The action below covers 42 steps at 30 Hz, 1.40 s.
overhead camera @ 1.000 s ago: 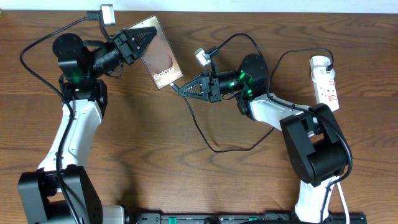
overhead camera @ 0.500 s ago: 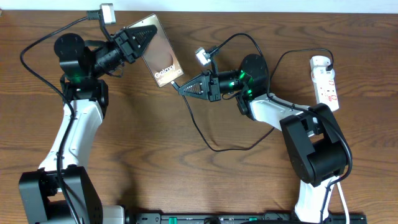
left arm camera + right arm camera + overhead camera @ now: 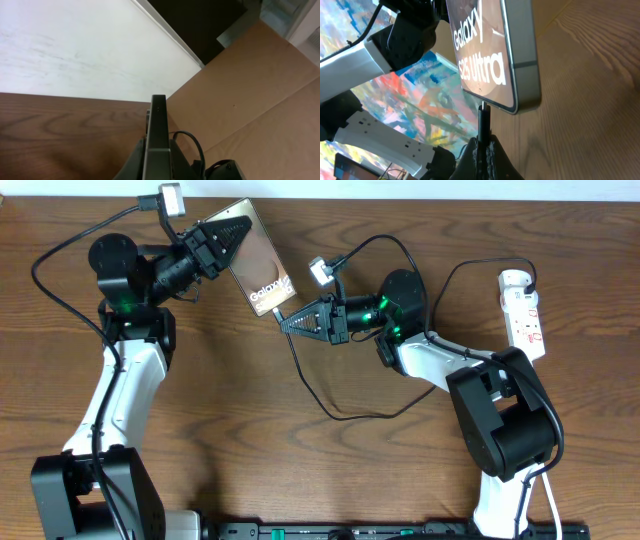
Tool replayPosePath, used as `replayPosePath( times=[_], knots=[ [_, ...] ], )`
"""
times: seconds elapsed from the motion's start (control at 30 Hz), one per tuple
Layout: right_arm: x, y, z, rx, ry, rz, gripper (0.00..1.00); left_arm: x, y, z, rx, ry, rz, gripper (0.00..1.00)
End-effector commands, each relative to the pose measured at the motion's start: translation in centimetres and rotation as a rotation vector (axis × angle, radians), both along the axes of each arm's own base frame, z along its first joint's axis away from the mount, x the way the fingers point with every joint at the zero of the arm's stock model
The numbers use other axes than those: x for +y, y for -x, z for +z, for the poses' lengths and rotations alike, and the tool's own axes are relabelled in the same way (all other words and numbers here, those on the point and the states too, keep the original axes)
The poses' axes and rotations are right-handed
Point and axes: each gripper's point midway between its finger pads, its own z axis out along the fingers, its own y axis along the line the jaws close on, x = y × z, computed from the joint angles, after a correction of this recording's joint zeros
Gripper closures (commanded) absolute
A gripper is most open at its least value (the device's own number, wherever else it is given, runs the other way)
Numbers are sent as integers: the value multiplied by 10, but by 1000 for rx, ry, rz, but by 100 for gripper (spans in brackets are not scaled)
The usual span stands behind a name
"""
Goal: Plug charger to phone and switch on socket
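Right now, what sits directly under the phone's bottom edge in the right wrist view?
The charger's tip, pinched in the right hand, points up at the phone. The port itself is hidden.

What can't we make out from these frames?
- Right wrist: whether the charger tip is in the phone port; the phone's edge hides it.
- Overhead: socket switch position; too small.
- Left wrist: left gripper fingers; mostly cut off by the bottom edge.
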Motion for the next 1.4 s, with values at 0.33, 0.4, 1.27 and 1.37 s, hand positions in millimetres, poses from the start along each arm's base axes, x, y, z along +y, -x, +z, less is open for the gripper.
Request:
replayPosePath(
  times=[0.33, 0.4, 1.27, 1.37],
  knots=[
    [1, -10, 14, -30, -37, -60, 99, -9, 5, -2, 5, 1, -35, 93],
    [-1, -11, 10, -2, -20, -55, 99, -4, 4, 1, -13, 0, -22, 93],
    [-46, -42, -100, 353, 316, -233, 99, 60, 22, 30, -23, 78, -40, 93],
    [-56, -41, -126, 393, 415, -291, 99, 59, 24, 29, -22, 74, -52, 93]
  ],
)
